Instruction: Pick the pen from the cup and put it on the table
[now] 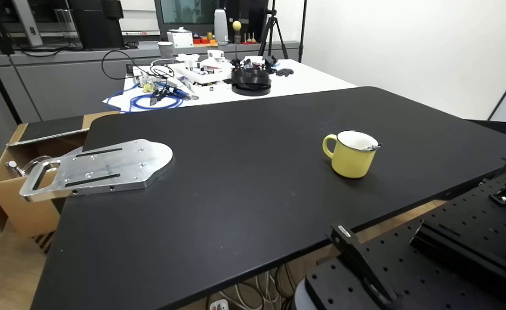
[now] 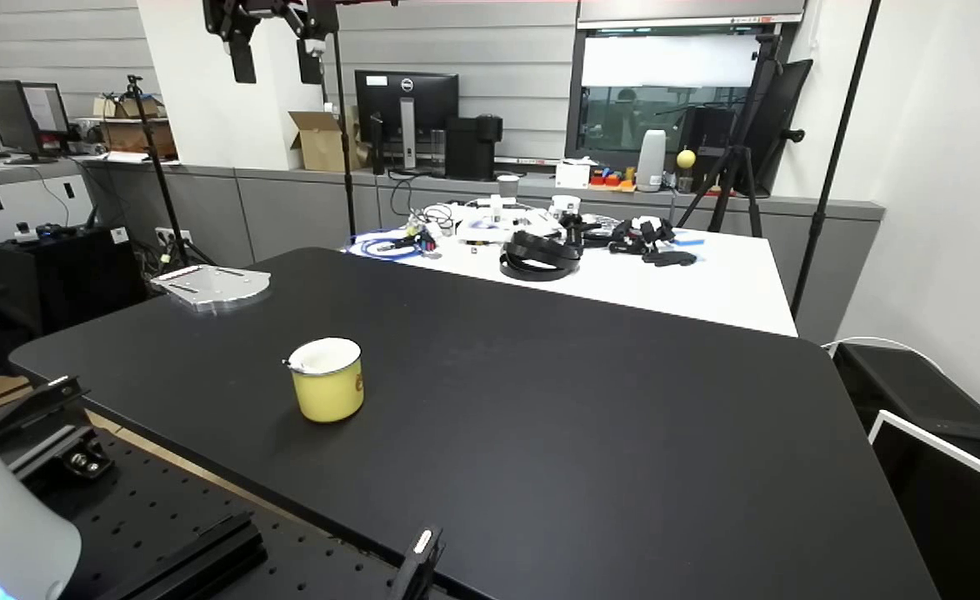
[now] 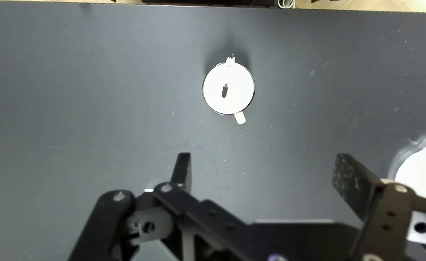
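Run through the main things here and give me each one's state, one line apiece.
Pincer: open, holding nothing.
Yellow mug: upright on the black table.
Pen: in the mug, one end jutting over the rim.
Metal plate: lying flat, handle end overhanging the table's edge.
Cardboard box: open at the top.
Tripod: standing, legs spread.

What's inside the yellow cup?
In the cup: the pen, one pale end poking past the rim. Wrist view shows a small dark piece inside; glare hides whether it's the pen's. In both exterior views, the cup's near wall covers the bottom.
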You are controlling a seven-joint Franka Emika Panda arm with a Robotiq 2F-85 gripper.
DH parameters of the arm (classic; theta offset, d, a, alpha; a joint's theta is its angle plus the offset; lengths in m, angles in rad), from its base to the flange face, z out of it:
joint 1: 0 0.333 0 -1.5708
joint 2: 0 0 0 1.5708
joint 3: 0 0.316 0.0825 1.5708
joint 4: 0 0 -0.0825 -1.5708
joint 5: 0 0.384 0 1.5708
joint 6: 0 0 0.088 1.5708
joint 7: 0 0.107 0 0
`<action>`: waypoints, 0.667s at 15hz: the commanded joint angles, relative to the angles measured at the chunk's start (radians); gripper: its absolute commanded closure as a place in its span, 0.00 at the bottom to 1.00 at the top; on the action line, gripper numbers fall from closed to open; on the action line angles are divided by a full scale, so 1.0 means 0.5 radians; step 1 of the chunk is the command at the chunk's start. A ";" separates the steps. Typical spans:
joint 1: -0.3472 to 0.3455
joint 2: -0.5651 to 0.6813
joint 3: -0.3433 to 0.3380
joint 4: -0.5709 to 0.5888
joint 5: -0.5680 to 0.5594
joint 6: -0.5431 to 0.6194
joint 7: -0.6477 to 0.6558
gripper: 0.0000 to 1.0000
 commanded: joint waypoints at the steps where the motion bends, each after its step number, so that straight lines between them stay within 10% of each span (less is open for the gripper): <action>1: 0.005 0.001 -0.004 0.004 -0.003 -0.005 0.002 0.00; 10: 0.009 0.012 -0.014 -0.006 0.003 0.043 -0.023 0.00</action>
